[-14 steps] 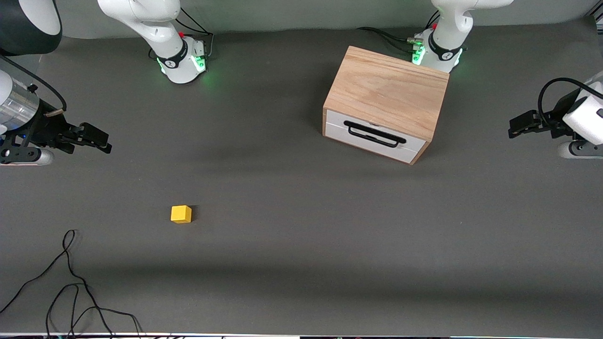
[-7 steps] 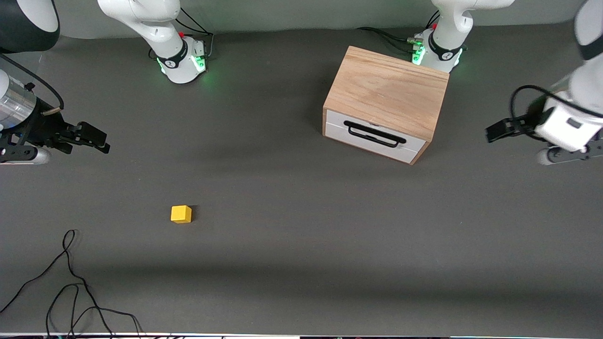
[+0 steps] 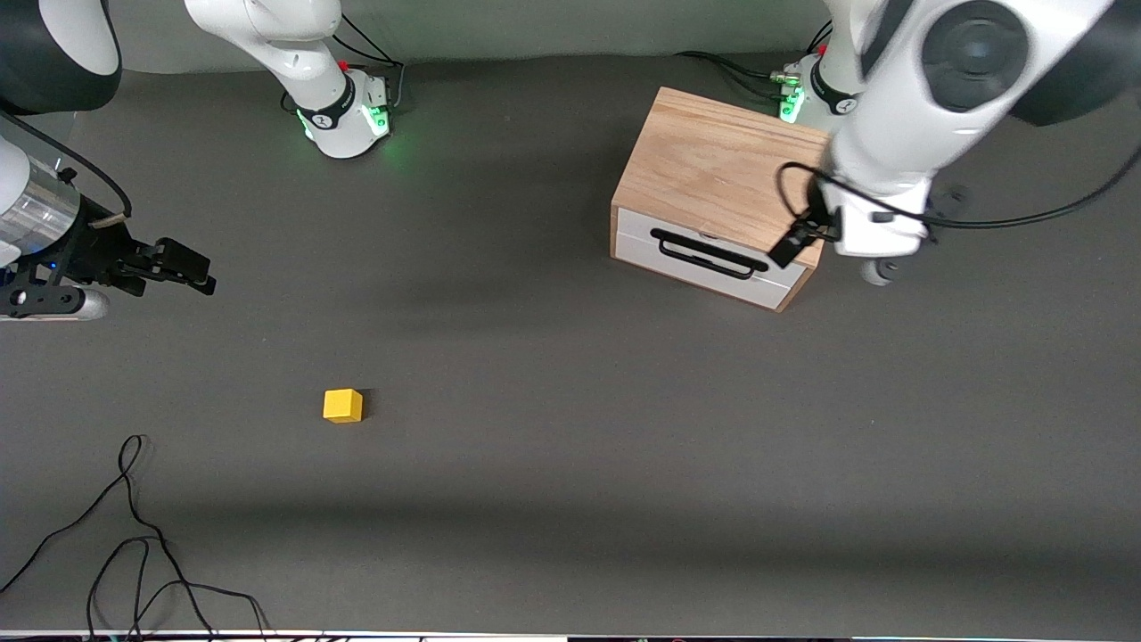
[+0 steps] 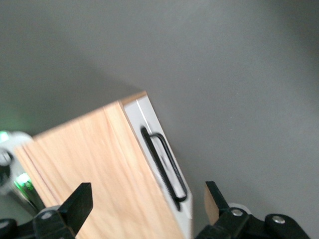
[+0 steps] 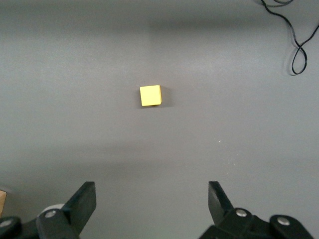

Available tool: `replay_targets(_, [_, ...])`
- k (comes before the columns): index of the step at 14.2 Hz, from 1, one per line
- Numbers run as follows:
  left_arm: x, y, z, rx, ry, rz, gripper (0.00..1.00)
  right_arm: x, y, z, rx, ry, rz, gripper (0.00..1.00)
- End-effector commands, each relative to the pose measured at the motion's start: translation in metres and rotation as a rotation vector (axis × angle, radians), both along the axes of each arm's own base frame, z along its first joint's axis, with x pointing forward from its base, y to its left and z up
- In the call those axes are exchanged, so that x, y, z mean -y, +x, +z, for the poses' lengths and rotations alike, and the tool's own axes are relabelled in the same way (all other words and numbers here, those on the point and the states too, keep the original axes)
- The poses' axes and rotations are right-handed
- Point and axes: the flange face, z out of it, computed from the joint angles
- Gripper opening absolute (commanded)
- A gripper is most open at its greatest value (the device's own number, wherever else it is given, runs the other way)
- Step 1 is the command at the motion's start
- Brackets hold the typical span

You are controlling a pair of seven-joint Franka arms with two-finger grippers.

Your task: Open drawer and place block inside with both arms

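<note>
The light oak box (image 3: 731,169) stands near the left arm's base. Its drawer (image 3: 709,259) is shut, white front and black wire handle (image 3: 709,253) facing the front camera. My left gripper (image 3: 796,241) is open and empty over the box's top front corner at the handle's end; the left wrist view shows the box top (image 4: 94,164), the handle (image 4: 164,162) and my left gripper (image 4: 148,201). The yellow block (image 3: 342,405) lies on the mat toward the right arm's end. My right gripper (image 3: 183,265) is open and empty above the mat; the block (image 5: 150,95) lies ahead of it (image 5: 152,204).
The grey mat (image 3: 570,464) covers the table. A loose black cable (image 3: 134,535) lies near the front edge at the right arm's end, also in the right wrist view (image 5: 294,35). The arm bases (image 3: 343,111) stand along the back edge.
My left arm has swung in from the table's end to over the box's front corner. My right gripper has barely shifted. Block and drawer have not moved.
</note>
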Motion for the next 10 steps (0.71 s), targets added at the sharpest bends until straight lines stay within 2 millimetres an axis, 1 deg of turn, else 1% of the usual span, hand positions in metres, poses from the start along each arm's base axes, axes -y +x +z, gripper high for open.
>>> replay_targets(1, [0.052, -0.006, -0.012, -0.007, 0.040, 0.248, 1.00, -0.001, 0.011, -0.008, -0.018, 0.012, 0.019, 1.00])
replay_targets(3, [0.076, -0.008, -0.029, -0.023, 0.065, 0.342, 1.00, -0.001, 0.013, -0.013, -0.028, 0.013, 0.016, 1.00])
replay_targets(4, [0.082, -0.010, -0.033, -0.029, 0.071, 0.340, 1.00, -0.001, 0.015, -0.018, -0.034, 0.016, 0.014, 1.00])
replay_targets(7, [0.074, -0.010, -0.051, -0.061, 0.097, 0.347, 1.00, -0.001, 0.023, -0.031, -0.034, 0.019, 0.013, 1.00])
replay_targets(8, [0.072, -0.009, -0.065, -0.080, 0.113, 0.351, 1.00, -0.001, 0.027, -0.036, -0.031, 0.021, 0.016, 1.00])
replay_targets(9, [0.072, -0.007, -0.076, -0.091, 0.121, 0.351, 1.00, -0.002, 0.030, -0.042, -0.033, 0.027, 0.014, 1.00])
replay_targets(10, [0.070, -0.001, -0.089, -0.096, 0.123, 0.358, 1.00, -0.002, 0.034, -0.048, -0.034, 0.029, 0.015, 1.00])
